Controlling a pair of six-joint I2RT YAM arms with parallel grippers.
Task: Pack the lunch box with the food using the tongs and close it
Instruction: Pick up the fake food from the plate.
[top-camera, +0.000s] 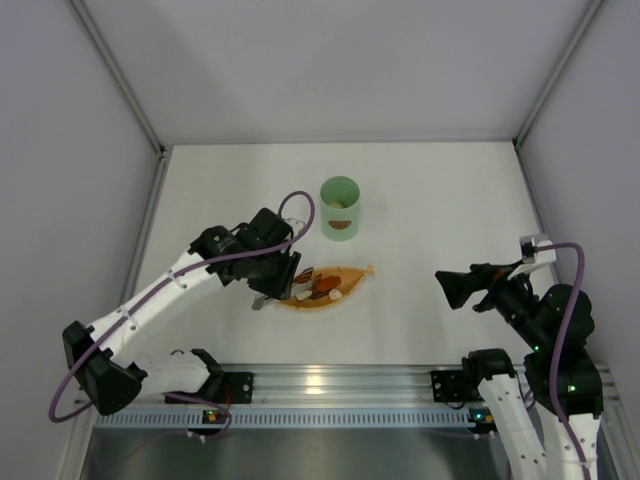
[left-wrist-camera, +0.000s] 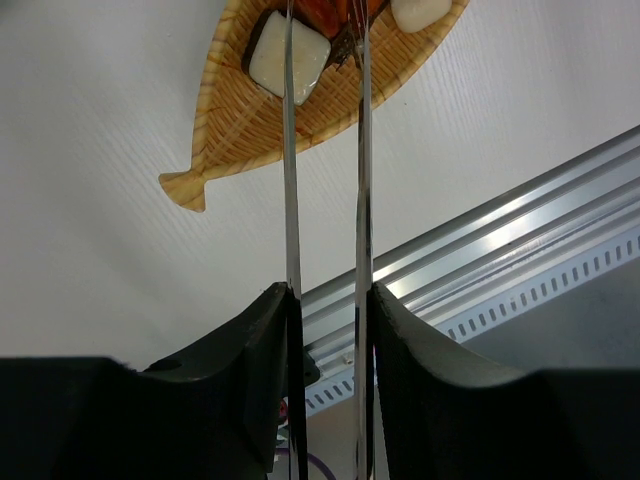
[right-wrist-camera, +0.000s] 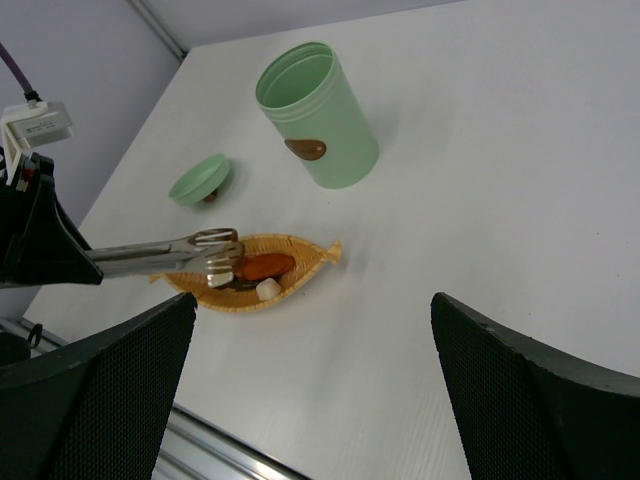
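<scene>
Clamping tongs (left-wrist-camera: 291, 160) in left gripper (left-wrist-camera: 326, 300), tips among food (left-wrist-camera: 275, 58) on orange tray (left-wrist-camera: 225, 130). Holding right gripper (right-wrist-camera: 312, 350) wide apart, empty, well short of lunch box (right-wrist-camera: 318, 115).

The lunch box (right-wrist-camera: 318, 118) is pale mint green with a brown oval mark, and its lid (right-wrist-camera: 200, 180) matches. The tray (left-wrist-camera: 240, 130) is orange-tan with a woven basket pattern. The food (left-wrist-camera: 312, 60) is white, orange and dark brown. The tongs (left-wrist-camera: 291, 200) are silver and the tabletop (right-wrist-camera: 480, 200) is white.

The tongs (right-wrist-camera: 165, 255) overhang the tray (right-wrist-camera: 308, 262); the open-topped lunch box (right-wrist-camera: 325, 130) stands apart.
</scene>
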